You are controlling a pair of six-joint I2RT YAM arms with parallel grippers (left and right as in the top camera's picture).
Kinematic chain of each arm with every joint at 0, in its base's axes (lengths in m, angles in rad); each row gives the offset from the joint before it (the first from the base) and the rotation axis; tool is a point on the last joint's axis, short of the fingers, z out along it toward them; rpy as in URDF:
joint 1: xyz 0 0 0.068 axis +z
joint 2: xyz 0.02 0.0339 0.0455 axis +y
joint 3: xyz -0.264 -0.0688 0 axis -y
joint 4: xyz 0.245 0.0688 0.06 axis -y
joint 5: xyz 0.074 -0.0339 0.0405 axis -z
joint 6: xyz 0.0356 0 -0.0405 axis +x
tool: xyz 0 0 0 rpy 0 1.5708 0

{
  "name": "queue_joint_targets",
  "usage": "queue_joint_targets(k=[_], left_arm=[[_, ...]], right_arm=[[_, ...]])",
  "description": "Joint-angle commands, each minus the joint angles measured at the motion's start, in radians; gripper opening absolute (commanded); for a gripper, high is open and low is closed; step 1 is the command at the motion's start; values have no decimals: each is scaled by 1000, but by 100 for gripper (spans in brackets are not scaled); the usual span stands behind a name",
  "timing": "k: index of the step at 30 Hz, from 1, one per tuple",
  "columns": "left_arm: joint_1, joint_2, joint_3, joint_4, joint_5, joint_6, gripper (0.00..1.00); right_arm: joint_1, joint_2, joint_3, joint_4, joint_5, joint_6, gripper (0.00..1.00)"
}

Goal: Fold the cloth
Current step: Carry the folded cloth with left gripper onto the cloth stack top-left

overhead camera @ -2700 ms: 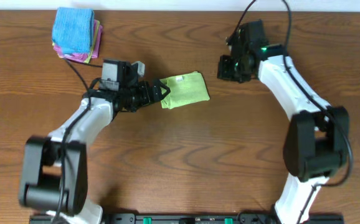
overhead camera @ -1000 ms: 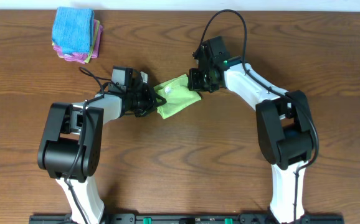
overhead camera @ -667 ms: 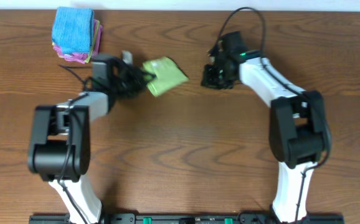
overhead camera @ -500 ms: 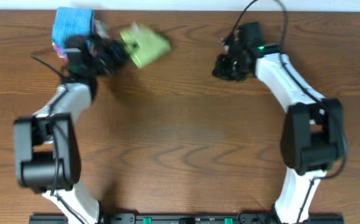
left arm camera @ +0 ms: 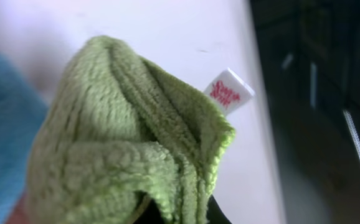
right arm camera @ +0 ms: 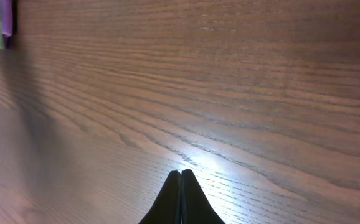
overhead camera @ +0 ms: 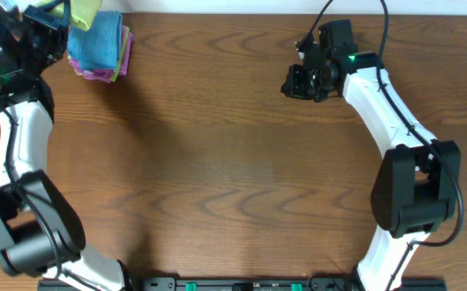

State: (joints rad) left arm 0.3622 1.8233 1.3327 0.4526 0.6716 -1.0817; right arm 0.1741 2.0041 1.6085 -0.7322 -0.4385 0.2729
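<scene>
hidden: left gripper (overhead camera: 61,13) tips mostly behind green cloth (left arm camera: 124,149), clamping it, by stack (overhead camera: 98,47)
texture: we see fuzzy bunched pile w/ white tag (left arm camera: 228,91)
right gripper (right arm camera: 181,186): pinched together, empty

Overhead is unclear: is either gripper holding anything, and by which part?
Left gripper pinches the folded green cloth by its layered hemmed edge; right gripper is shut on nothing.

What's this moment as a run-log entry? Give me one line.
state: cloth lifted | left fingers: shut on green cloth, held up at cloth stack | right fingers: shut, empty, over table
</scene>
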Motion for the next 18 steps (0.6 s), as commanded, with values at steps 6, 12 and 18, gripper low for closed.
queue_joint_targets(k=[6, 12, 18], left_arm=[[-19, 120, -3, 35, -94, -50, 6], [-23, 169, -3, 74, -182, -100, 6], [-30, 219, 11, 148, -149, -105, 6]], right_arm=[[17, -9, 9, -20, -11, -40, 1], [32, -9, 9, -23, -11, -54, 1], [49, -9, 9, -22, -11, -54, 2]])
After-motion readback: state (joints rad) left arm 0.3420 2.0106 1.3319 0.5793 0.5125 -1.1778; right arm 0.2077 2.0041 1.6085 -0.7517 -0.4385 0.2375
